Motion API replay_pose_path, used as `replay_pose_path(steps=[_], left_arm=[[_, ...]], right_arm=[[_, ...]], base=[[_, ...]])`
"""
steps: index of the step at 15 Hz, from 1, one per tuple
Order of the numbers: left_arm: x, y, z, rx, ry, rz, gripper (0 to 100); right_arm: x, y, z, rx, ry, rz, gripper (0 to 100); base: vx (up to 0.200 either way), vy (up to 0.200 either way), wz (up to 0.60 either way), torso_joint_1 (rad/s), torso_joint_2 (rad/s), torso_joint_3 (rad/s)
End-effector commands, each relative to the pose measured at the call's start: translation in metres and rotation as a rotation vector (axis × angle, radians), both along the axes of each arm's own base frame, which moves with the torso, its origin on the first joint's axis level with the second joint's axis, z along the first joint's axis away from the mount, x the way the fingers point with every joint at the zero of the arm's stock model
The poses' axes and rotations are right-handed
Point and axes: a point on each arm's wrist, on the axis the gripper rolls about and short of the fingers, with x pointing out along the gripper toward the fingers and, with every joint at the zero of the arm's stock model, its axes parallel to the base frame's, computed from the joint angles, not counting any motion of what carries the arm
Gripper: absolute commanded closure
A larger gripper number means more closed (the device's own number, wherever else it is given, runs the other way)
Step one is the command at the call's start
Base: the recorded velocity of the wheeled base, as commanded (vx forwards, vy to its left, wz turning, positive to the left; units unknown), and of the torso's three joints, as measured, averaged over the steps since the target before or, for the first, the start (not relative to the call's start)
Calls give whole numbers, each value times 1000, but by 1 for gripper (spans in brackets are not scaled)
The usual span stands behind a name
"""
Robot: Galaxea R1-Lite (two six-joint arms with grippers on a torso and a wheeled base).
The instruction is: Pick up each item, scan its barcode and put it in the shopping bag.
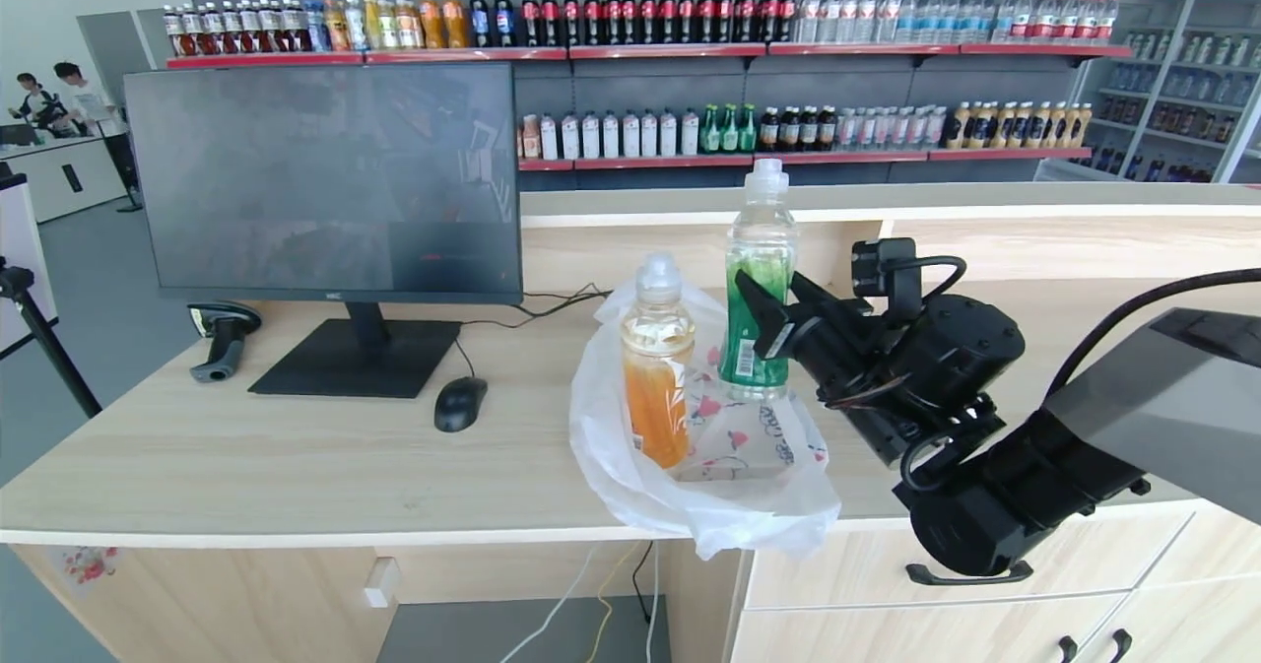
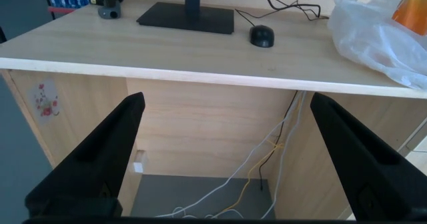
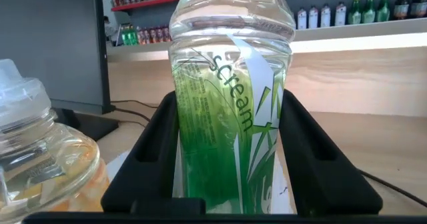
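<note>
Right gripper: closed on the green bottle, one finger on each side of its labelled lower half. The bottle is upright (the right wrist view shows the label squarely between the fingers).
Green bottle: at the back of the shopping bag, about the bag's 1 o'clock, with its base down among the plastic. Whether the base rests on anything cannot be told.
Orange bottle: upright in the bag at the green bottle's 9 o'clock, just beside it with a narrow gap.
Step in hand: judged to be bagging the green bottle. It should go straight down and stay vertical. The fingers should part only once the base is borne, and only enough to clear the label. The gripper should then back out toward 4 o'clock, along the arm's own line, away from the orange bottle.
Risk: the thin, slumped plastic could snag a finger, and a tall, narrow bottle tips easily.
Edges: the bag's front fold hangs over the front edge of the counter at 6 o'clock, so a push that way could drag it off. A raised ledge closes off 12 o'clock.
Open room: bare wood lies at the bag's 3 o'clock. At 9 o'clock are the mouse, then the monitor and the scanner.
Left gripper: spread wide and holding nothing, in front of the counter, a little above the level of its top.
</note>
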Motion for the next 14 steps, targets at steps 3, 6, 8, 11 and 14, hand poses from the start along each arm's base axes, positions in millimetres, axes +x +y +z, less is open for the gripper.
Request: replay_pose_path(steps=[3, 6, 8, 11, 14], left_arm=[[0, 0, 0, 0, -1, 1, 0], [0, 0, 0, 0, -1, 1, 0], [0, 0, 0, 0, -1, -1, 0], [0, 0, 0, 0, -1, -1, 0], [0, 0, 0, 0, -1, 1, 0]], right_arm=[[8, 9, -6, 2, -7, 9, 100], [13, 11, -11, 1, -4, 9, 100], [13, 17, -14, 0, 1, 22, 100], [16, 19, -17, -1, 0, 21, 100], [19, 20, -25, -8, 17, 22, 100]], base=[[0, 0, 0, 0, 0, 0], [0, 0, 0, 0, 0, 0], [0, 0, 0, 0, 0, 0], [0, 0, 0, 0, 0, 0], [0, 0, 0, 0, 0, 0]])
